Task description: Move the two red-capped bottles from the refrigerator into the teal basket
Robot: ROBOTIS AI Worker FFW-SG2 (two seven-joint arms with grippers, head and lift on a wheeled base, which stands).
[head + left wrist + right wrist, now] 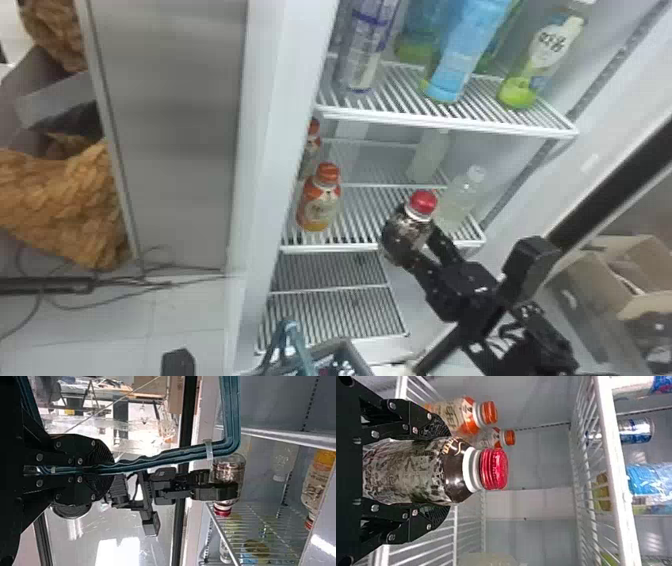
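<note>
At the shelf (330, 247), the right tool (447, 472) pinches the bottle (407, 473), likely weighty, slick and best held mid-body, while the left tool (112, 469) pinches the handle (162, 457).

All three views share the dark-labelled, round, red-capped bottle (411, 471): the head's looks forward and down, the right wrist's from close up, the left wrist's from farther off.

The right gripper (419, 230) has black jaws. Between them, a bottle (409, 471) is mottled grey and brown, with a red cap (494, 469) and white collar (472, 470). Left of the jaws, an orange-capped bottle (320, 202); above, a white-striped shelf (440, 122).
</note>
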